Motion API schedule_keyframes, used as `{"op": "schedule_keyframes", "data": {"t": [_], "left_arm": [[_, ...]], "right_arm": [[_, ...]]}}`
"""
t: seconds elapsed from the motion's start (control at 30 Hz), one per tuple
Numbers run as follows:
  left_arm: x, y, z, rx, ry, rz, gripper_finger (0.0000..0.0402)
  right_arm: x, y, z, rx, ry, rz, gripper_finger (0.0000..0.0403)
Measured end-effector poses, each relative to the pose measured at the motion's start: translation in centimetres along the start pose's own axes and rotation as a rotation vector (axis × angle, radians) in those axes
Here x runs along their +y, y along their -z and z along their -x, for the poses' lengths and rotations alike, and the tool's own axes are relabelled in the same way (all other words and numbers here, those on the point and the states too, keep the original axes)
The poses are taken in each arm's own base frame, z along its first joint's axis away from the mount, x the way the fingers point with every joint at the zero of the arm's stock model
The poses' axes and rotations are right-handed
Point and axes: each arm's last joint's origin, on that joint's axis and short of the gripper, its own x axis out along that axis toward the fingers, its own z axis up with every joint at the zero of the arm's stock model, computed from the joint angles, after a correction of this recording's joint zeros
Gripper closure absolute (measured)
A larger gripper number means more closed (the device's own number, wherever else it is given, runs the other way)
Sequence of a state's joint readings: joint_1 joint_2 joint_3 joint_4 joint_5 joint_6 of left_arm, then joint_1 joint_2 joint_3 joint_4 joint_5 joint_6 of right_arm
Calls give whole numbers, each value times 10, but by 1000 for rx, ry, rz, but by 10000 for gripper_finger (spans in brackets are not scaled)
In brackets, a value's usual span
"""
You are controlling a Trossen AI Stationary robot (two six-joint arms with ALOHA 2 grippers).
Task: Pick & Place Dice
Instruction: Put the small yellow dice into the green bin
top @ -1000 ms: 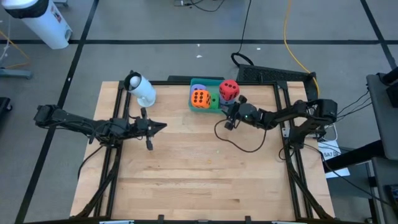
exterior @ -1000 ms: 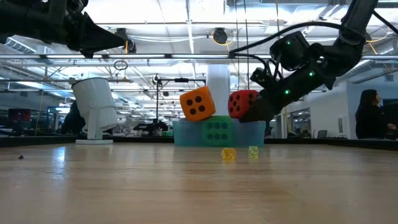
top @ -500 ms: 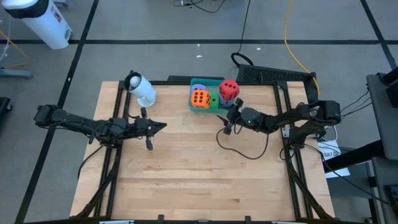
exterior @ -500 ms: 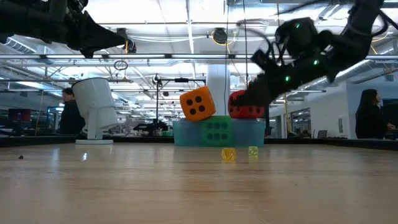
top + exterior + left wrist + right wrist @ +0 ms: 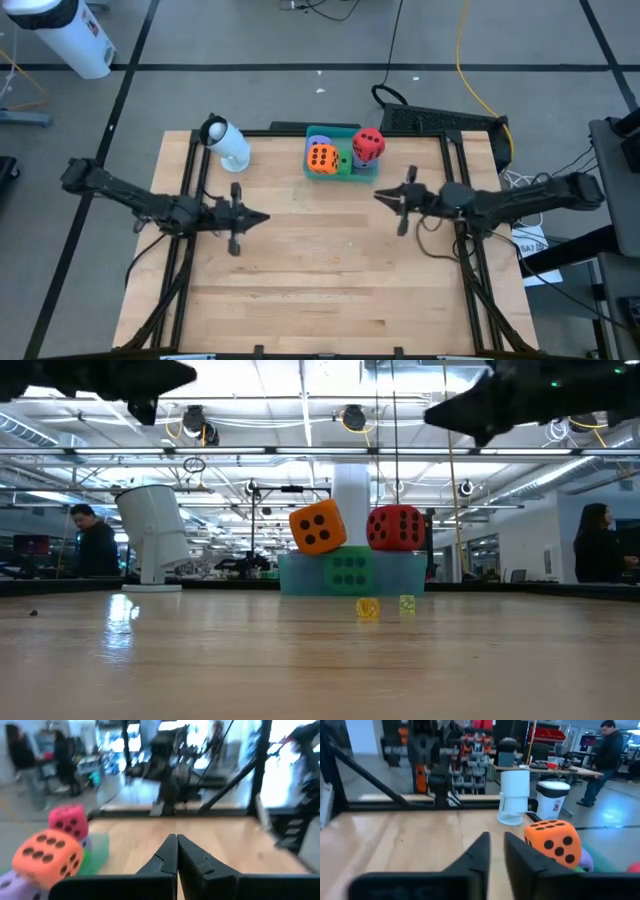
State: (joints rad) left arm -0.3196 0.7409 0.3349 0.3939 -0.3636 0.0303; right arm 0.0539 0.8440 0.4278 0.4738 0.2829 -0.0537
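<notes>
The dice sit piled in a teal tray [image 5: 350, 172] at the table's far edge. The orange die [image 5: 321, 158] and the red die [image 5: 368, 145] rest on top; the red one rests on the dice and tray wall beneath it [image 5: 397, 527]. The green die [image 5: 348, 571] lies below them. A light purple die [image 5: 318, 140] peeks out behind the orange one. My right gripper [image 5: 380, 196] hovers off the tray's near right corner, open by a narrow gap [image 5: 496, 845]. My left gripper [image 5: 264, 216] hovers left of centre, shut [image 5: 176, 851].
A white cylindrical device [image 5: 228, 143] stands at the far left of the table. Two tiny yellow dice [image 5: 367, 608] [image 5: 407, 602] lie on the wood in front of the tray. A loose cable hangs under the right arm. People stand in the room beyond the table.
My right gripper has drawn back from the red die toward the table's right and near edges and has risen. The red die has stayed on top of the pile. My left gripper has shifted a little toward the near edge and upward.
</notes>
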Motion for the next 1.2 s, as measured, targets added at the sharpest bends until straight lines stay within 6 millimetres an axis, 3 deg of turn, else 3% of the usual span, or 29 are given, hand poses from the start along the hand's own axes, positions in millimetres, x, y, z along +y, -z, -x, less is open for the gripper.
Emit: {"op": "schedule_keyframes", "data": {"t": [0.1,0.23,0.4,0.5,0.67,0.87,1.0,1.2], "left_arm": [[-13,8,-17,111,-58,-12,398],[-28,26,-42,237,-83,-35,398],[-46,46,-73,337,-94,96,386],[-63,67,-90,435,-6,67,347],[-87,85,-124,376,-8,92,253],[-99,99,-154,428,-13,78,157],[-105,101,-167,426,-16,78,128],[-110,113,-179,476,-71,37,124]], "right_arm": [[-3,10,14,-19,-2,-36,395],[-5,28,24,1,-4,-68,391],[-6,34,31,12,-3,-69,400],[-6,35,31,25,-3,-77,397],[-6,39,31,59,-3,-85,397],[-6,39,30,59,-2,-100,401],[-6,42,31,88,-3,-95,399],[-6,46,31,128,-3,-82,399]]}}
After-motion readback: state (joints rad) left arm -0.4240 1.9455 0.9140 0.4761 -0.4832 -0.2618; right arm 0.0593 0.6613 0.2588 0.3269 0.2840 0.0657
